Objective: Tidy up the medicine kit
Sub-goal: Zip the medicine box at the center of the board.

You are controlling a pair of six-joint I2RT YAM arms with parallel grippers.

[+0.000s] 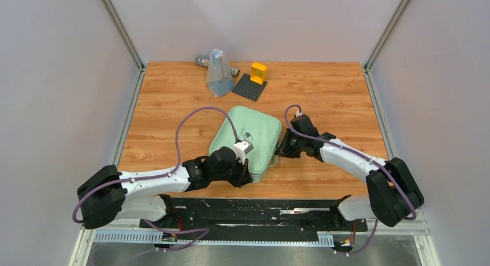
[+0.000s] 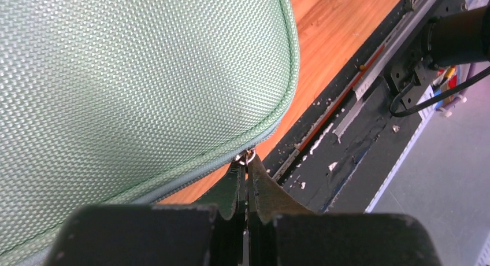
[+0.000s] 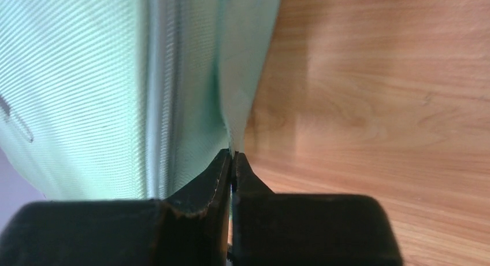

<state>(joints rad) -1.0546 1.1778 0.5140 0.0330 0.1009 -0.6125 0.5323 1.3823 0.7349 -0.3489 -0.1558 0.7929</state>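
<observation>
The medicine kit (image 1: 257, 130) is a mint-green woven zip case lying closed in the middle of the wooden table. My left gripper (image 1: 244, 174) is at its near corner. In the left wrist view that gripper (image 2: 247, 163) is shut on the small metal zipper pull (image 2: 249, 156), right against the kit's zip seam (image 2: 173, 173). My right gripper (image 1: 282, 151) is at the kit's right side. In the right wrist view it (image 3: 232, 155) is shut on a thin green fabric edge (image 3: 245, 75) of the kit (image 3: 75, 75), just above the table.
At the back of the table a translucent bluish pouch (image 1: 218, 75) stands next to a grey metal piece (image 1: 202, 61). A dark studded baseplate (image 1: 248, 88) carries a yellow block (image 1: 258, 73). A black rail (image 1: 254, 211) runs along the near edge, close to the left gripper.
</observation>
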